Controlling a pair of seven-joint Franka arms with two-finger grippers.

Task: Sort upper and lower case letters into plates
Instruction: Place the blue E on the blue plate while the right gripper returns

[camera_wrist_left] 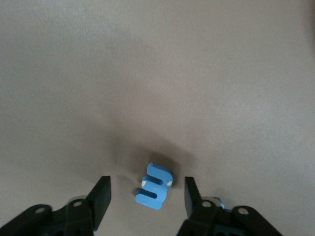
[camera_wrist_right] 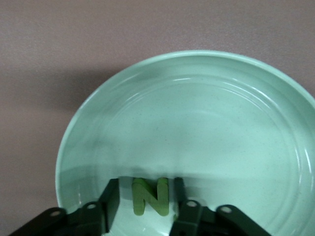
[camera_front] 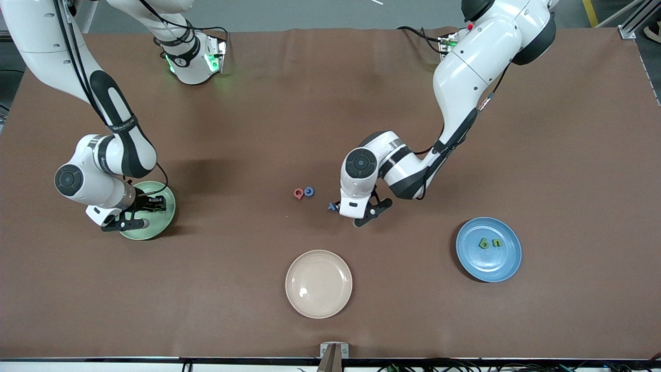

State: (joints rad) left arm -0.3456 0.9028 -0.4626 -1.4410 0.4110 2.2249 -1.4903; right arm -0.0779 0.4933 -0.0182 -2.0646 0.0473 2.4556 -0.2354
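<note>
My right gripper (camera_front: 142, 209) is low over the mint green plate (camera_front: 166, 214). In the right wrist view it (camera_wrist_right: 145, 196) is open around a green letter N (camera_wrist_right: 150, 195) that lies in this plate (camera_wrist_right: 206, 128). My left gripper (camera_front: 336, 208) is low over the table mid-way, beside a blue letter (camera_front: 331, 206). In the left wrist view it (camera_wrist_left: 146, 196) is open, with the blue letter (camera_wrist_left: 155, 186) on the cloth between the fingers. A pink-red letter (camera_front: 298, 194) and a blue round letter (camera_front: 309, 191) lie together nearby. The blue plate (camera_front: 488, 266) holds two green letters (camera_front: 484, 243) (camera_front: 496, 242).
A cream-beige plate (camera_front: 318, 283) stands nearer the front camera, between the two task plates. The brown cloth (camera_front: 568, 155) covers the whole table. A small clamp (camera_front: 333, 351) sits at the table's front edge.
</note>
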